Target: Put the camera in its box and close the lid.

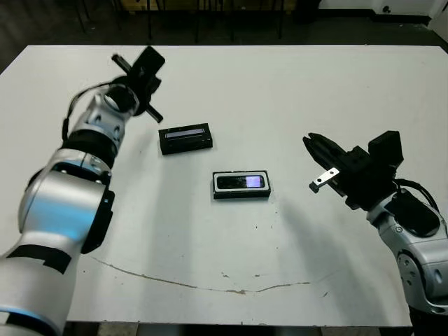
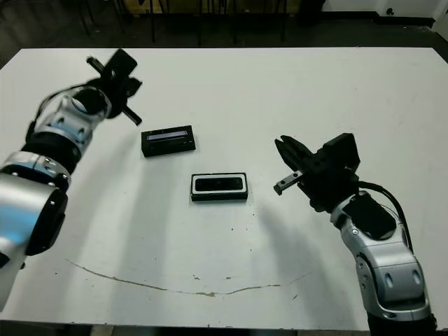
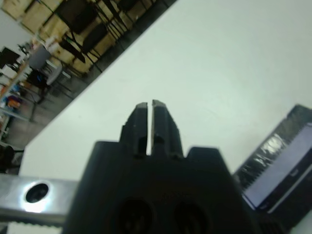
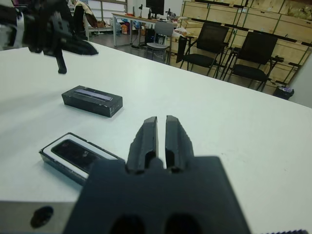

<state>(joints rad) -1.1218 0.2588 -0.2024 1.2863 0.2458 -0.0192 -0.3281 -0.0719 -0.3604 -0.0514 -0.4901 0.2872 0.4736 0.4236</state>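
With the camera (image 1: 240, 182) already lying in the box (image 1: 241, 185) mid-worktop, the lid (image 1: 185, 138), long axis nine-to-three, is found at four o'clock of the nearer, pressed-together left claw (image 1: 134, 68), while the right claw (image 1: 315, 145), likewise closed and empty, is kept well apart.

The two head views look forward and down from the robot's side of the white table (image 1: 294, 98), taking in nearly the whole top, with both arms at the sides. They share the same scene, slightly offset: the box (image 1: 241, 184) with the camera (image 1: 240, 183) in it, and the lid (image 1: 185, 138) beyond it to the left. The left wrist view sits close over the far left area, facing the far edge and chairs, with the lid (image 3: 285, 168) at its margin. The right wrist view looks low across the table from the right, catching box (image 4: 78, 157), lid (image 4: 92, 100) and the left gripper (image 4: 58, 41).
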